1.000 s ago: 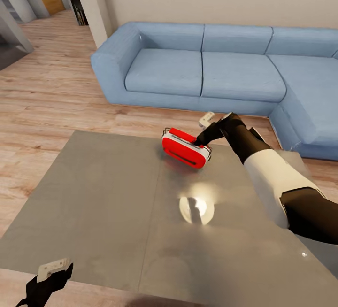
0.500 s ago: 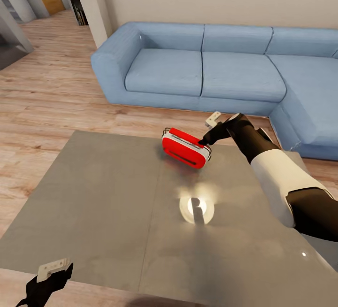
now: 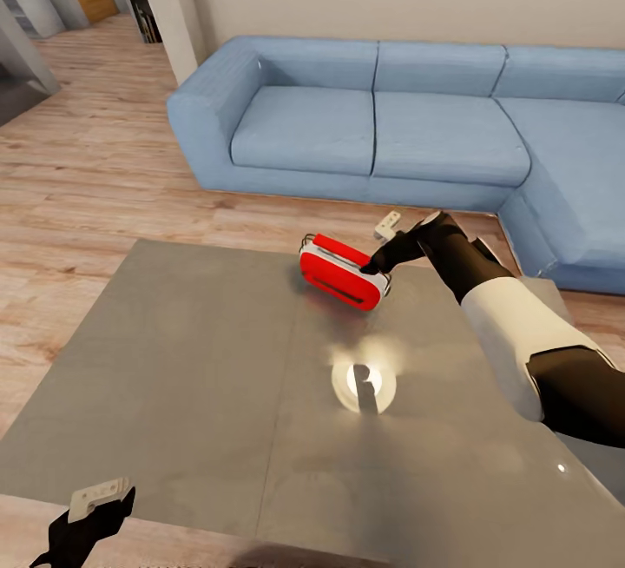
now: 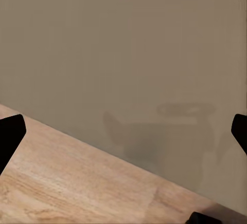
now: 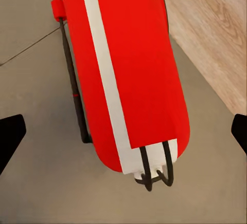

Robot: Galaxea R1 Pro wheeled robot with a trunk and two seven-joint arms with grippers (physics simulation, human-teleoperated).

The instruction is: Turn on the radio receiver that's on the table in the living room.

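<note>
The red radio receiver (image 3: pixel 341 273) with white trim lies on its side on the far part of the grey table (image 3: pixel 191 359). My right gripper (image 3: pixel 380 247) is open at the radio's right end, and its dark lower fingertip looks very close to the radio's top corner. In the right wrist view the radio (image 5: pixel 128 64) lies lengthwise just ahead of the open right gripper (image 5: pixel 125 134), with its thin handle wire on one side. My left gripper (image 3: pixel 91 507) hangs open at the table's near left edge. In the left wrist view the left gripper (image 4: pixel 125 134) is over the table edge (image 4: pixel 154 54).
A blue L-shaped sofa (image 3: pixel 373 125) runs behind the table and down its right side. Light wood floor (image 3: pixel 95 177) spreads to the left towards a doorway. A bright lamp reflection (image 3: pixel 365 386) sits on the glossy tabletop.
The right gripper drew back a little to the right, then came in again to the radio's end. The radio and left gripper stayed put. The head view tilted slightly.
</note>
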